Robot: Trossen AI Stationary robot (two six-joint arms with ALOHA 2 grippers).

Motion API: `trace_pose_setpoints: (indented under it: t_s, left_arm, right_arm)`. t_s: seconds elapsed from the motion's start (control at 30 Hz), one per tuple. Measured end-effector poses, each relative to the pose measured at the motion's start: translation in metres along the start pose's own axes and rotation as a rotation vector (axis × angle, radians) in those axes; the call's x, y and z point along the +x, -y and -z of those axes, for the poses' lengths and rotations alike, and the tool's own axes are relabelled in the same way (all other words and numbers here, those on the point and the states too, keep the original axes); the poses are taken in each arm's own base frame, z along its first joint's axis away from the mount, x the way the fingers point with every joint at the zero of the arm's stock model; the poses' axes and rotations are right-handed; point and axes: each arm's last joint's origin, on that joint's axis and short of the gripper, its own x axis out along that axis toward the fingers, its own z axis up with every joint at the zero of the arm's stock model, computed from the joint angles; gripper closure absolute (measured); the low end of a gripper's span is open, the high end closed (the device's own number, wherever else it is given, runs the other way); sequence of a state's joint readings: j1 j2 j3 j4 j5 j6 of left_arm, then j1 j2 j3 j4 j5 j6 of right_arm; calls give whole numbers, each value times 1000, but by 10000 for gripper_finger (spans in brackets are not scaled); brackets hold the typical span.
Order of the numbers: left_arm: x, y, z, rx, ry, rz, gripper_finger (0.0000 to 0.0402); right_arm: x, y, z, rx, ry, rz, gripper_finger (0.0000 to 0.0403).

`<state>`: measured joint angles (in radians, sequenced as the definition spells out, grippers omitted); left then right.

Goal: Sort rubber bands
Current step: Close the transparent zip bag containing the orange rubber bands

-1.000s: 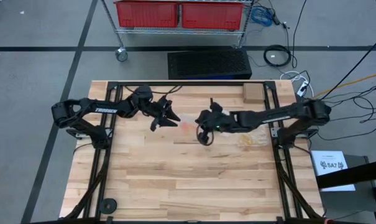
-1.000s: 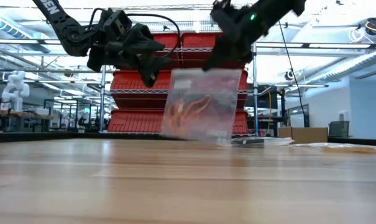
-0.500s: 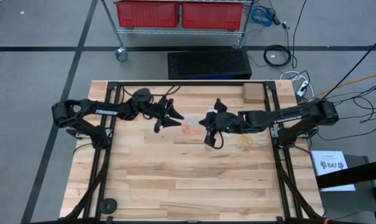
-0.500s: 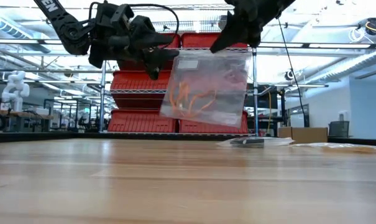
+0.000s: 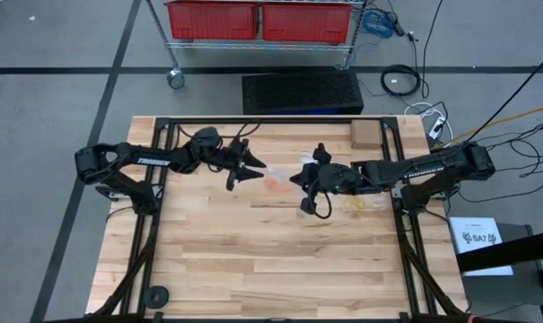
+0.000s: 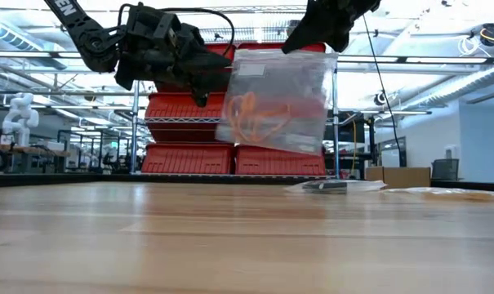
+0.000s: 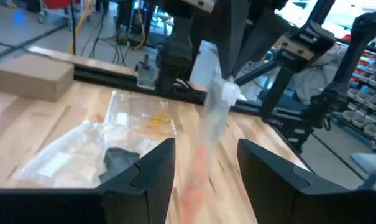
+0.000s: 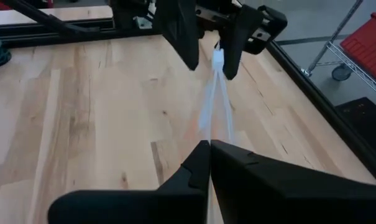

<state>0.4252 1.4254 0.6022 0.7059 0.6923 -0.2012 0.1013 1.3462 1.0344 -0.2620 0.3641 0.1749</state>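
Since the earlier frame the clear bag point(image 6: 278, 100) hangs higher, well clear of the table point(image 6: 247, 237). The right gripper point(image 8: 210, 148) is clamped on one top corner. The left gripper point(image 7: 203, 163), fingers apart, straddles the opposite edge. The orange rubber bands point(image 6: 259, 112) lie inside.

Even, bright overhead light falls on the table point(image 5: 280, 260), casting only faint shadows. In the low view, ceiling lights point(image 6: 442, 33) glare around 1 o'clock. The hanging bag point(image 7: 214, 118) is blurred in the left wrist view.

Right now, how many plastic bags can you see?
3. One bag hangs from the right gripper, orange bands inside. Two lie on the table: one with black bands, one with yellow bands. More may be hidden.
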Motion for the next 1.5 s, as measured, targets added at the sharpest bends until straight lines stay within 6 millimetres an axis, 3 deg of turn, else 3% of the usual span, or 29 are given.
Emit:
trace_pose_setpoints:
  t_s: [0.5, 0.63, 0.87, 0.93, 1.2, 1.5]
  left_arm:
    - [11, 15, -4, 58, 60, 6, 230]
    - [12, 17, -4, 59, 61, 1, 268]
    - [15, 22, -4, 91, 69, 19, 378]
    - [15, 22, -5, 99, 72, 22, 393]
    - [15, 22, -5, 100, 74, 18, 398]
    - [15, 22, -3, 115, 62, 16, 399]
  right_arm:
    - [0, 0, -1, 2, 6, -4, 403]
    - [0, 0, -1, 1, 10, -4, 403]
    - [0, 0, -3, 5, 31, -8, 403]
    - [0, 0, -3, 5, 32, -8, 403]
    - [0, -1, -5, 13, 49, -11, 393]
    - [1, 4, -6, 74, 49, 1, 318]
